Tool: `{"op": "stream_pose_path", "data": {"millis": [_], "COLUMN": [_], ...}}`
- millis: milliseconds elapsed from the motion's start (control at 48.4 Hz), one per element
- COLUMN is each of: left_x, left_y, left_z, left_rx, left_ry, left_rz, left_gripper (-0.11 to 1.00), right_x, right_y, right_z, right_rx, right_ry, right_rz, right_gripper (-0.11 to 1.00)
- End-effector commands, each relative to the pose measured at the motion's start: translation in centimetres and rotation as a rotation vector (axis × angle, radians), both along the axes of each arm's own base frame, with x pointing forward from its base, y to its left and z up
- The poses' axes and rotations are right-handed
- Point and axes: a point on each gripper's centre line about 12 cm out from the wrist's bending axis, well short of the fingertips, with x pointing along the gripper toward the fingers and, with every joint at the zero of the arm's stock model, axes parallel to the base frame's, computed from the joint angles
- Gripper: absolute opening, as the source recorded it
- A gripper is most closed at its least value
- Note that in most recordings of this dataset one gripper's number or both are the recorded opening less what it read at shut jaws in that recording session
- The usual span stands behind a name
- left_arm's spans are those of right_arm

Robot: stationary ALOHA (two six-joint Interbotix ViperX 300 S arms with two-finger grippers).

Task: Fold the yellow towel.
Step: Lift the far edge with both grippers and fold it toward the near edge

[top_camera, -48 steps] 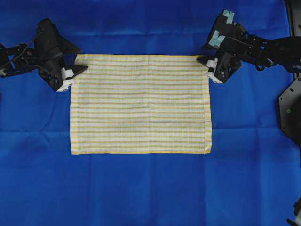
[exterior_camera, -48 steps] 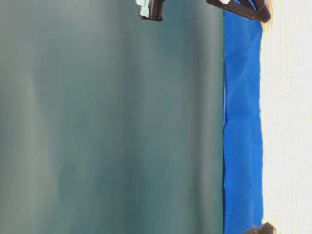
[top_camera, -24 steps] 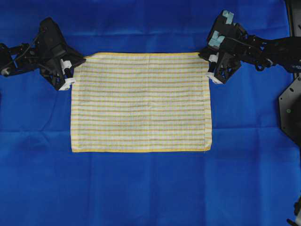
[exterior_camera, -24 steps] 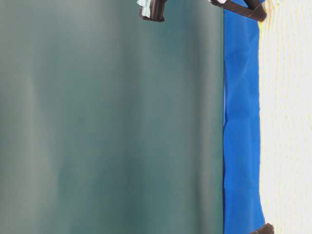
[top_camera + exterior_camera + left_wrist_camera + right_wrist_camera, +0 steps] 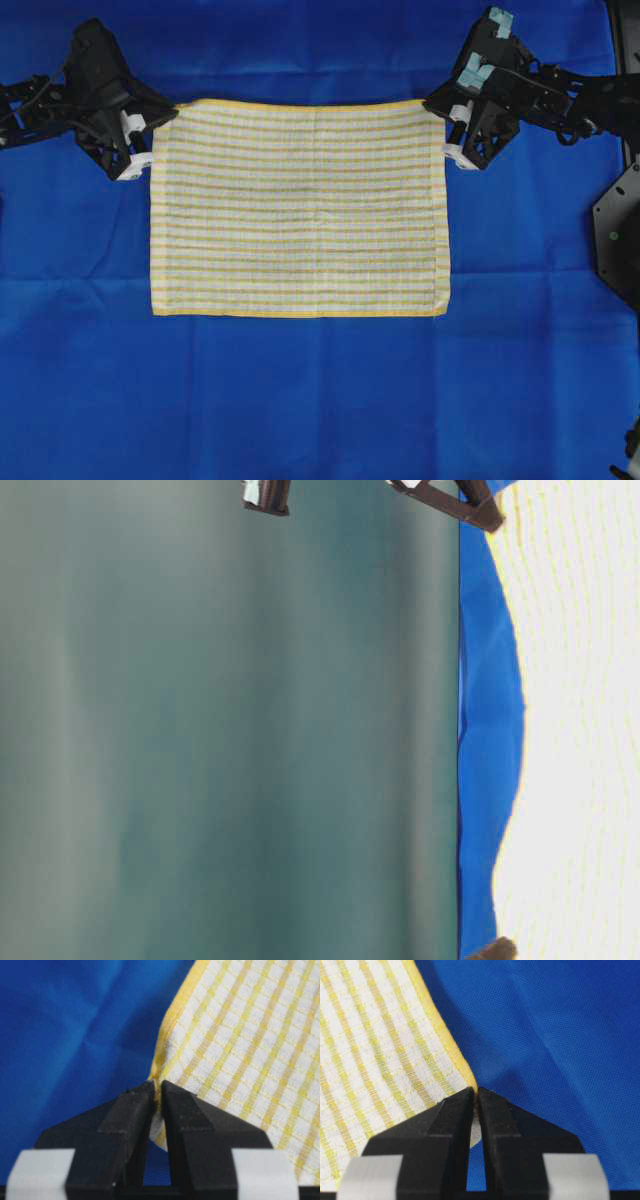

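The yellow towel (image 5: 300,208) is being shown spread over the blue cloth (image 5: 320,400) in the middle of the overhead frame, its upper edge raised off the surface. Its upper left corner is being pinched between the closed jaws of the left gripper (image 5: 160,122), and its upper right corner is being clamped by the right gripper (image 5: 440,108). In both wrist views, the yellow hem is being squeezed between black fingertips (image 5: 145,1105).
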Motion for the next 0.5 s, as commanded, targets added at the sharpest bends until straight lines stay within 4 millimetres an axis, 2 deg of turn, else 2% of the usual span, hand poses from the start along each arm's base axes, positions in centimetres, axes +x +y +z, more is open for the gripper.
{"op": "stream_pose_path", "data": {"millis": [0, 186, 475], "left_x": [0.4, 0.3, 0.2], "left_y": [0.4, -0.2, -2.7], "left_z": [1.4, 1.3, 1.2], "left_rx": [0.023, 0.011, -0.041], "left_ry": [-0.042, -0.034, -0.058], "left_rz": [0.004, -0.008, -0.045], "left_gripper": [0.05, 0.05, 0.05], "right_x": [0.1, 0.0, 0.2], "right_y": [0.0, 0.1, 2.2], "right_z": [0.7, 0.8, 1.6], "right_rx": [-0.008, -0.010, -0.013], "right_ry": [-0.020, -0.024, -0.050], "right_rz": [-0.002, 0.000, 0.058], "right_gripper": [0.04, 0.04, 0.04]}}
